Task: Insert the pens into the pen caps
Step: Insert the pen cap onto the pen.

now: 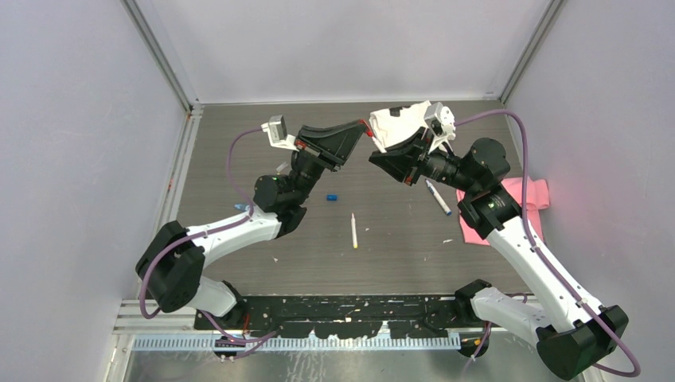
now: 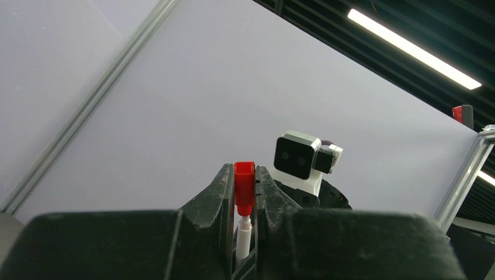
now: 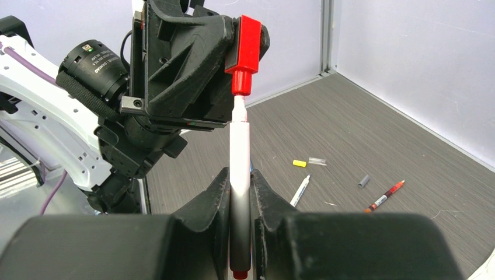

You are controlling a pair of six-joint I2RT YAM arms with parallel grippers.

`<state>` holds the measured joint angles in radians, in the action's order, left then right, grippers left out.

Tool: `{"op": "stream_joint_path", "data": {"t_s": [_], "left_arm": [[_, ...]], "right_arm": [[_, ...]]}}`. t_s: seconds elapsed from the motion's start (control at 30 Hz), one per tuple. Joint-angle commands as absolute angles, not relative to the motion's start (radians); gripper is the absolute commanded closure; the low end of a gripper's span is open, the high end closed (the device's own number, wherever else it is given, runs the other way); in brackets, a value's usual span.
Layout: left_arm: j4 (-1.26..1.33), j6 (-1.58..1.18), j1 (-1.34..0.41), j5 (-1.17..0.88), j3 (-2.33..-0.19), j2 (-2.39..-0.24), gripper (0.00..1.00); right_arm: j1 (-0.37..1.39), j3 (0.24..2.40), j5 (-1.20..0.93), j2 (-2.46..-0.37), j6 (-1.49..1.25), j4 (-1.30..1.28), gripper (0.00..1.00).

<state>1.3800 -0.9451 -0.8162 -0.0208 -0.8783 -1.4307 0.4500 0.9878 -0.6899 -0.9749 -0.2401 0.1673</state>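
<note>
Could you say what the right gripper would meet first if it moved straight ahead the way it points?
Likely the red cap held by the left gripper: the white pen in the right gripper has its tip at the cap's mouth.

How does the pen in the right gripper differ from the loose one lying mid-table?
The held pen is clamped in the right gripper, raised off the table; the loose pen lies flat, untouched. The held pen's tip meets the red cap in the left gripper; the loose pen touches no cap. Both have white barrels.
</note>
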Motion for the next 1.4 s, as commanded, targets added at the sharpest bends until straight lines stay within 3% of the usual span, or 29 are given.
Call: {"op": "stream_joint_path", "data": {"t_s": [0.0,0.8,1.07,1.37], "left_arm": [[1.431,-0.965,-0.82,-0.045,-0.894,-1.44,0.99],[1.324,-0.982,-0.821,-0.222,-0.902,-1.435,0.99],[1.147,-0.866,-0.82,-0.243,-0.892,-1.353,0.99],[1.173,-0.859,-0.82,-0.149,-0.87,-1.309,0.88]], "right_arm": [[0.453,1.012,-0.685,-0.981,-0.24,0.232,0.99],[0.453,1.076,-0.655,-1.053,-0.2,0.322,0.99],[0.453,1.062,-0.678,-1.049,-0.213,0.311,0.99],[0.453,1.029,-0.697,-1.023,-0.224,0.305,0.99]]}}
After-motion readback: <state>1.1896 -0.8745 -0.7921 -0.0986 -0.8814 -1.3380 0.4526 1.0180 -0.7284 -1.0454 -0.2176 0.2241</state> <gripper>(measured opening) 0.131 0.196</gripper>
